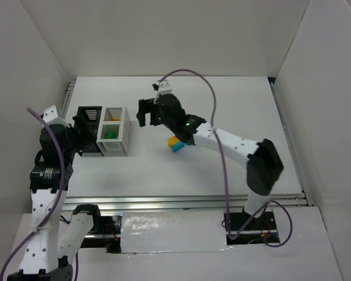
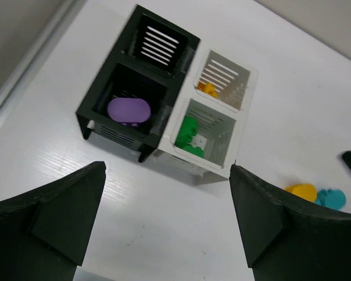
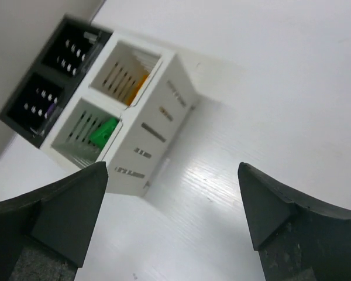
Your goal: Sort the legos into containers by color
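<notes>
The black container (image 1: 88, 126) and the white container (image 1: 116, 130) stand side by side at the left. In the left wrist view the black container (image 2: 96, 96) holds a purple lego (image 2: 128, 110) in its near compartment. The white container (image 2: 237, 93) holds a yellow-orange lego (image 2: 207, 89) in the far compartment and a green lego (image 2: 190, 134) in the near one. A yellow lego (image 1: 172, 141) and a teal lego (image 1: 176, 147) lie on the table under my right arm. My left gripper (image 2: 167, 170) is open and empty, just short of the containers. My right gripper (image 3: 173, 168) is open and empty, beside the white container (image 3: 152, 126).
White walls enclose the table on three sides. A metal rail (image 1: 69, 93) runs along the left edge behind the containers. My right wrist passes over the two loose legos.
</notes>
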Robot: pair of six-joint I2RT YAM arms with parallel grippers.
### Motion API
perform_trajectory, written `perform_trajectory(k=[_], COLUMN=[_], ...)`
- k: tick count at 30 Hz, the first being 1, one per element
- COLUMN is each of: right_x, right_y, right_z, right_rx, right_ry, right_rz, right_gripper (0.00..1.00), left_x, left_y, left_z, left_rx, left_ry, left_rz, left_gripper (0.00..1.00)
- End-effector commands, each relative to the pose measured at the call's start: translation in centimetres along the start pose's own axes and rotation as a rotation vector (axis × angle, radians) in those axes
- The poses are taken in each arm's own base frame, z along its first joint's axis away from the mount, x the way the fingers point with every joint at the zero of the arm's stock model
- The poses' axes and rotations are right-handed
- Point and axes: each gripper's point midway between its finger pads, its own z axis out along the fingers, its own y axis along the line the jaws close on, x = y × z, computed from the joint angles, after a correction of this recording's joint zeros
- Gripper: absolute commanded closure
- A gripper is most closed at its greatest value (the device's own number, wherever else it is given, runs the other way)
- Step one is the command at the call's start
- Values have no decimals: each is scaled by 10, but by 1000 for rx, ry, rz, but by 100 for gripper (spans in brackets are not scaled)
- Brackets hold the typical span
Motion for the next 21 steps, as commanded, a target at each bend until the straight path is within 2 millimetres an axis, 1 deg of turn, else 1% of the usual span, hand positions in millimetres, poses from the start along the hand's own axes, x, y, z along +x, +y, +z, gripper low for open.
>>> perform_trajectory(k=[1, 2, 3, 4, 5, 6, 7, 8, 9, 10, 11, 12, 13, 14, 15, 16, 17, 18, 19, 20, 21], right_x=[-81, -52, -62, -37, -30, -41, -37, -21, -28, -27, -23, -28, -24, -26, -35, -35, -28, -30, -25, -20, -18], right_y=[-37, -56, -61, -79, -87, -90, -97, -112, -117, -122, -131, -132, -132, -128, -121, -116, -109, -104, -101, -96, -98], right_z=[-84, -95, -122, -132, -144, -173, -185, -194, -219, -230, -239, -259, -266, -272, -287, -292, -291, -302, -303, -307, -307], right_rx=[191, 261, 265, 303, 315, 303, 310, 350, 354, 368, 392, 382, 366, 334, 275, 234, 173, 131, 109, 77, 80], right_ry=[-207, -129, -158, -116, -110, -156, -165, -156, -198, -210, -217, -245, -242, -255, -301, -315, -303, -328, -316, -302, -295], right_rz=[113, 128, 156, 182, 199, 233, 254, 275, 299, 306, 306, 317, 303, 295, 295, 286, 267, 266, 249, 245, 244], right_gripper=[0, 0, 0, 0, 0, 0, 0, 0, 0, 0, 0, 0, 0, 0, 0, 0, 0, 0, 0, 0, 0], left_x=[-4, 1, -2, 6, 9, 16, 21, 29, 48, 48, 73, 83, 110, 119, 122, 129, 147, 150, 175, 180, 191], left_y=[-41, -49, -61, -72, -82, -109, -122, -130, -156, -173, -189, -209, -236, -246, -262, -272, -278, -291, -292, -300, -300], left_z=[8, 14, 12, 17, 17, 5, 2, 11, 1, -1, 12, 10, 16, 22, 21, 24, 41, 43, 55, 59, 65], left_rx=[198, 226, 265, 286, 308, 372, 387, 345, 404, 430, 439, 503, 611, 651, 681, 694, 674, 698, 692, 717, 714], left_ry=[28, 65, 75, 123, 146, 175, 186, 197, 235, 233, 304, 335, 415, 429, 427, 431, 442, 441, 488, 483, 499], left_rz=[59, 60, 61, 59, 61, 91, 111, 143, 196, 219, 277, 331, 356, 385, 410, 441, 504, 532, 578, 617, 647], left_gripper=[0, 0, 0, 0, 0, 0, 0, 0, 0, 1, 0, 0, 0, 1, 1, 0, 0, 0, 0, 0, 0])
